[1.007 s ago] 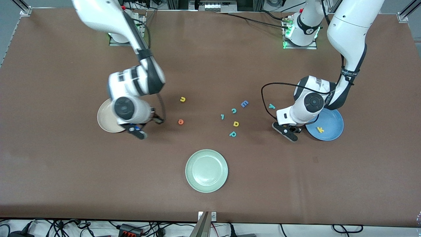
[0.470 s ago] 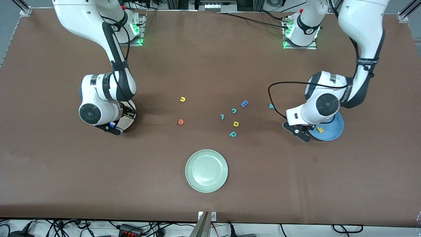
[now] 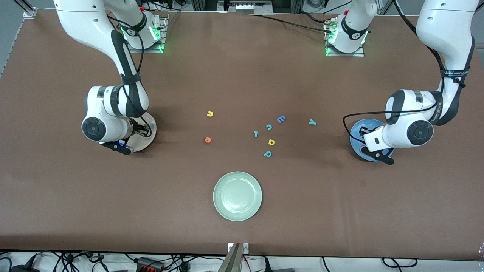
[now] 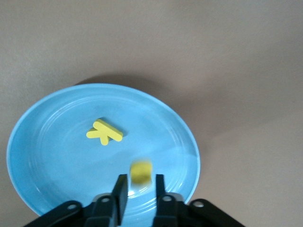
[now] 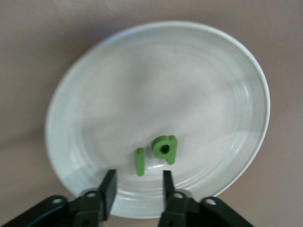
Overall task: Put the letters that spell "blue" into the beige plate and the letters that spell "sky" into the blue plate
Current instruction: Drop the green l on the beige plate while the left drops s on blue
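Note:
My left gripper (image 4: 141, 178) hangs open over the blue plate (image 4: 42, 179), which lies at the left arm's end of the table (image 3: 356, 131). A yellow k (image 4: 105, 132) lies in that plate. A blurred yellow letter (image 4: 141, 170) shows just past the fingertips, free of them. My right gripper (image 5: 138, 173) is open and empty over the beige plate (image 5: 156, 71), (image 3: 149, 128). A thin green l (image 5: 140, 161) and a dark green b (image 5: 165, 148) lie in it. On the table between the plates are a yellow u (image 3: 210, 113), an orange e (image 3: 207, 140) and a teal y (image 3: 312, 122).
More letters lie mid-table: a blue E (image 3: 281, 119), a teal c (image 3: 269, 127), a small teal letter (image 3: 256, 133), a yellow rounded letter (image 3: 271, 142) and a teal p (image 3: 267, 153). A pale green plate (image 3: 237, 195) sits nearer the front camera.
Each arm has swung outward until its hand is over its plate. Both grippers have gone from shut to open, and a yellow letter is dropping from the left one.

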You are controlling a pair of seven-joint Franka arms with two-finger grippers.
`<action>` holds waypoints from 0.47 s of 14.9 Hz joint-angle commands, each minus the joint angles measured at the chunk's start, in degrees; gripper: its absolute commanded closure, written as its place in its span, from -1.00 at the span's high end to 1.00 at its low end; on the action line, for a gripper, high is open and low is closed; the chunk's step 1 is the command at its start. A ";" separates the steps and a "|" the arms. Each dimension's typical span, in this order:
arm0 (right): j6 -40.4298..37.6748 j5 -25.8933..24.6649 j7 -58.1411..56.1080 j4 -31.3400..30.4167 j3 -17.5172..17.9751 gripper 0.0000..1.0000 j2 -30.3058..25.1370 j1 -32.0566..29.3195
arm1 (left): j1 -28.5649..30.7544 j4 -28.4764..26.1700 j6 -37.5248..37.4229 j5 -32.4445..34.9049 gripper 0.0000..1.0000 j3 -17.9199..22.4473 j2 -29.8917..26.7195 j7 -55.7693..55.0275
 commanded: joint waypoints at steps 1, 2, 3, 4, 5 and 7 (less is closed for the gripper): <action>-0.33 2.12 3.37 0.16 0.97 1.00 -3.95 3.18 | 1.28 -0.21 -0.93 1.24 1.00 -1.10 -0.88 -0.89; -0.15 3.26 4.17 0.25 0.97 1.00 -4.05 5.64 | 1.11 -0.13 -1.80 1.15 1.00 -1.46 -1.06 -1.06; 0.63 3.88 4.35 0.07 0.97 1.00 -4.05 8.54 | 1.11 -0.04 -2.24 1.15 1.00 -1.98 -1.67 -1.32; 1.68 4.06 4.35 -0.02 0.97 1.00 -3.96 10.91 | 1.11 -0.13 -2.60 0.98 1.00 -2.94 -2.20 -2.55; 3.17 4.85 5.14 -0.19 0.97 1.00 -3.96 12.24 | 1.11 -0.13 -3.90 0.54 1.00 -4.52 -2.46 -5.43; 3.80 6.00 5.76 -0.28 0.97 1.00 -3.87 16.28 | 1.28 -0.65 -6.02 0.19 1.00 -8.38 -3.69 -15.59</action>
